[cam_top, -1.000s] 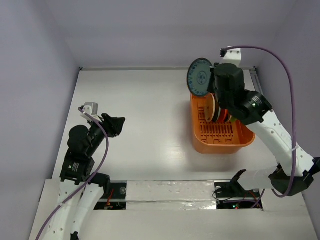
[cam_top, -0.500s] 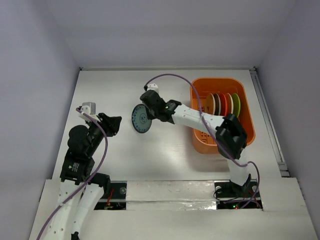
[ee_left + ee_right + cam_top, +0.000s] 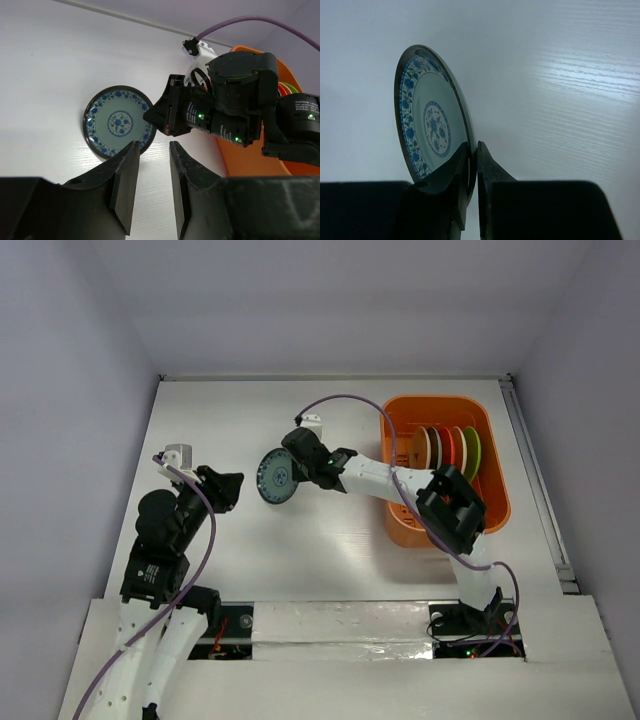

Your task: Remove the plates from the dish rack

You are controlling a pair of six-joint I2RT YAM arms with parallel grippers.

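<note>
The right hand (image 3: 472, 150) pinched the rim of a round, glossy blue-patterned plate (image 3: 432, 125) over the white bench's (image 3: 230, 410) centre, beside the ribbed orange plastic dish rack (image 3: 420, 532). The left hand (image 3: 150, 150) hung part-open, empty.

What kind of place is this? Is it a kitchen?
Probably a robot test lab, not a kitchen: a white table boxed in by blank walls, two white robot arms mounted at its near edge, one holding a blue-patterned round plate, and an orange plastic dish rack.

White links (image 3: 375, 472), black joints (image 3: 455, 510), black left claw (image 3: 151, 150) — purple cables (image 3: 240, 21), green lights (image 3: 200, 116)
</note>
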